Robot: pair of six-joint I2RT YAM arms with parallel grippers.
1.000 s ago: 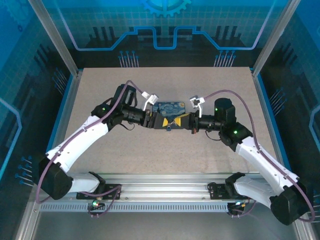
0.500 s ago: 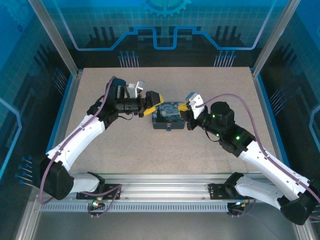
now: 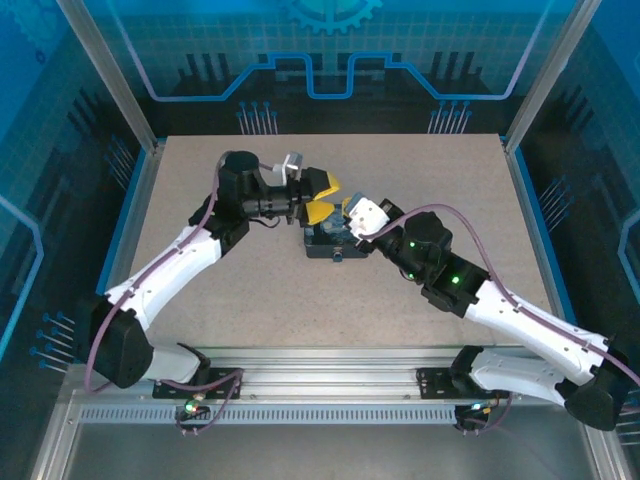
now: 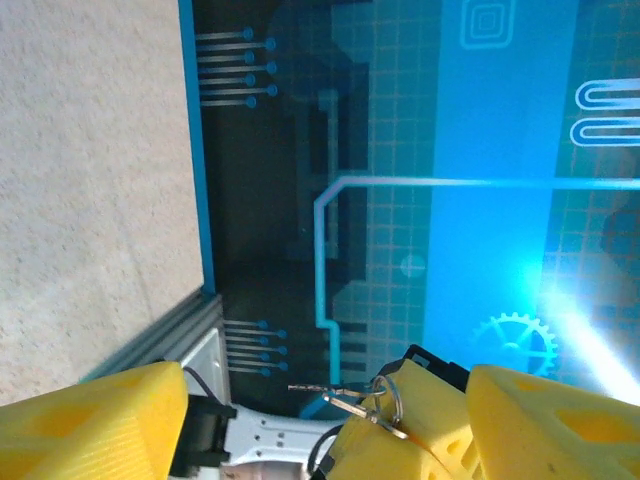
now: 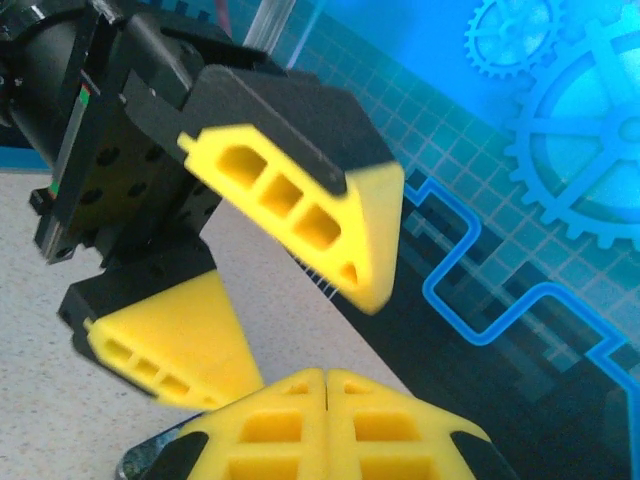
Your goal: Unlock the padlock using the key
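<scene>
The box (image 3: pixel 330 243), a dark body with a blue painted face, lies on the table mid-field, partly covered by both grippers. My right gripper (image 3: pixel 347 211) hovers well above it, shut. Its yellow pads (image 5: pixel 327 400) press flat together. In the left wrist view, a key ring with two small keys (image 4: pixel 372 398) sticks out from the seam of the right gripper's fingers (image 4: pixel 425 440). My left gripper (image 3: pixel 322 196) is raised and open. Its fingers (image 5: pixel 300 215) stand on either side of the right fingertips without touching the keys.
The speckled beige table (image 3: pixel 250 290) is bordered by aluminium posts (image 3: pixel 140 110) and blue printed walls. The two arms meet over the middle, cables looping beside them. A metal rail (image 3: pixel 320 385) runs along the near edge.
My left gripper lifted, turned upward and came in around the right gripper's tip, its jaws widening then narrowing a little. The right gripper rose higher above the box and shifted toward the far side, staying shut.
</scene>
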